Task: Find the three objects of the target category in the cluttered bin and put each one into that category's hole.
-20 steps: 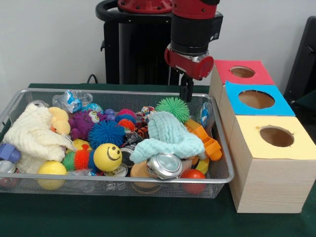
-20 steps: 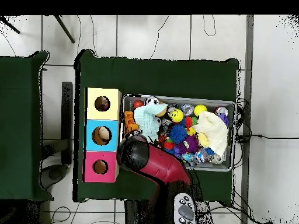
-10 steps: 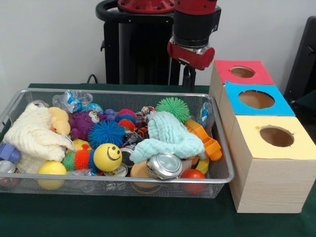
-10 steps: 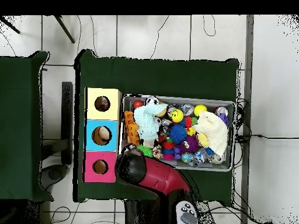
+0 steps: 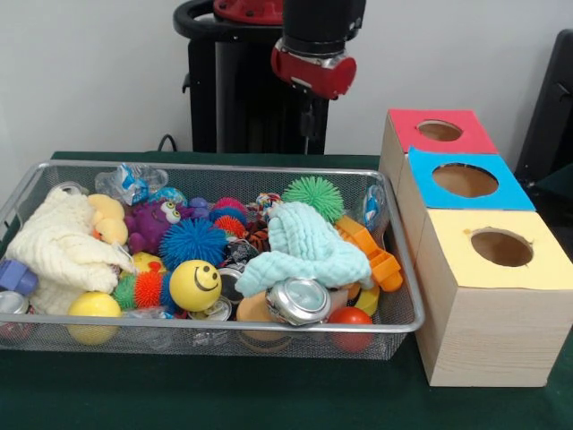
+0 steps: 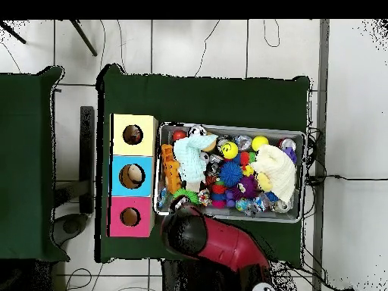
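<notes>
I see my claw (image 5: pixel 309 121) raised above the bin's (image 5: pixel 394 324) far rim, holding nothing; whether its tips are spread I cannot tell. The clutter lies below and nearer the camera, the green spiky ball (image 5: pixel 313 195) closest to my claw, the three-holed box (image 5: pixel 488 296) beside the bin.

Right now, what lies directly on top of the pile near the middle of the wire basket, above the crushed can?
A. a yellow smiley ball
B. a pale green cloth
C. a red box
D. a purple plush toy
B: the pale green cloth is draped over the toys just above the crushed can in the wire basket.
</notes>
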`<action>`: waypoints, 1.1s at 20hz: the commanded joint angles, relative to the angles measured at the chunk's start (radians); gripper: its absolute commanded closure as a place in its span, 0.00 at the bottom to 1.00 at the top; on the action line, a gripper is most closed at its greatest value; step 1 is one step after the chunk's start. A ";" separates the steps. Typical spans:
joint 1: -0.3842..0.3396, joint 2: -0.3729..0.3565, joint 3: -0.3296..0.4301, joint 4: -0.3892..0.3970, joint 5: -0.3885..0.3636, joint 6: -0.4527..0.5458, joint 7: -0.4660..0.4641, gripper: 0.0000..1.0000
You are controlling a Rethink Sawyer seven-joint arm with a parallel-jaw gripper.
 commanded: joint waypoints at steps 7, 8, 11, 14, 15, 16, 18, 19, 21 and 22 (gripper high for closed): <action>-0.156 0.014 0.143 -0.036 -0.158 -0.036 -0.069 1.00; -0.165 0.030 0.150 -0.044 -0.173 -0.053 -0.067 1.00; -0.171 0.051 0.155 -0.050 -0.209 -0.077 -0.050 1.00; -0.188 0.056 0.173 -0.050 -0.240 -0.074 -0.037 0.00; -0.197 0.057 0.182 -0.047 -0.243 -0.076 -0.040 0.00; -0.205 0.057 0.191 -0.043 -0.245 -0.078 -0.042 0.00; -0.207 0.064 0.203 -0.046 -0.257 -0.088 -0.026 0.00; -0.207 0.062 0.208 -0.044 -0.258 -0.093 -0.018 0.00; -0.194 0.065 0.203 -0.044 -0.262 -0.107 0.010 0.00; -0.186 0.069 0.196 -0.047 -0.265 -0.125 0.022 0.00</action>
